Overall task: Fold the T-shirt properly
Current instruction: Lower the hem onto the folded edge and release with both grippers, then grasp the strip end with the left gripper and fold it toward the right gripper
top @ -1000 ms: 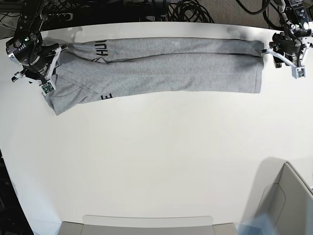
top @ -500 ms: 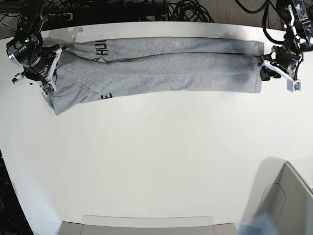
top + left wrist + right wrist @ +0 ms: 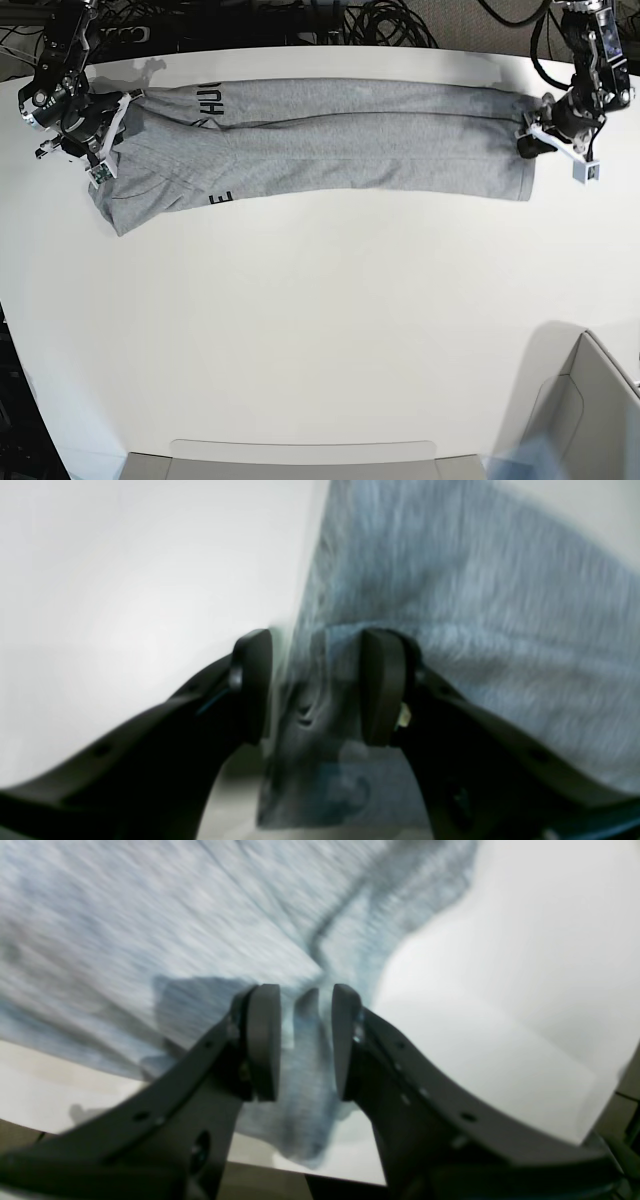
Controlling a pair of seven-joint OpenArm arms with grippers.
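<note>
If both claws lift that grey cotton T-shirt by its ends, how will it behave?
The heather-grey cotton T-shirt looks limp: it lies creased and folded flat, so its middle would probably sag. Thin knit, likely light. It bunches between the right claw pads, so it may slip.

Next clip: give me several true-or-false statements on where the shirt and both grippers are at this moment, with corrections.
1. The heather-grey cotton T-shirt lies stretched lengthwise along the far edge of the white table. True.
2. The right gripper has cloth between its jaws. True.
3. The left gripper hovers over the table's middle. False: it is at the shirt's end, with cloth between its parted jaws.
4. The shirt shows no printing. False: black letters show near the right gripper's end.
5. The shirt is bunched into a ball. False: it is folded into a long band.
</note>
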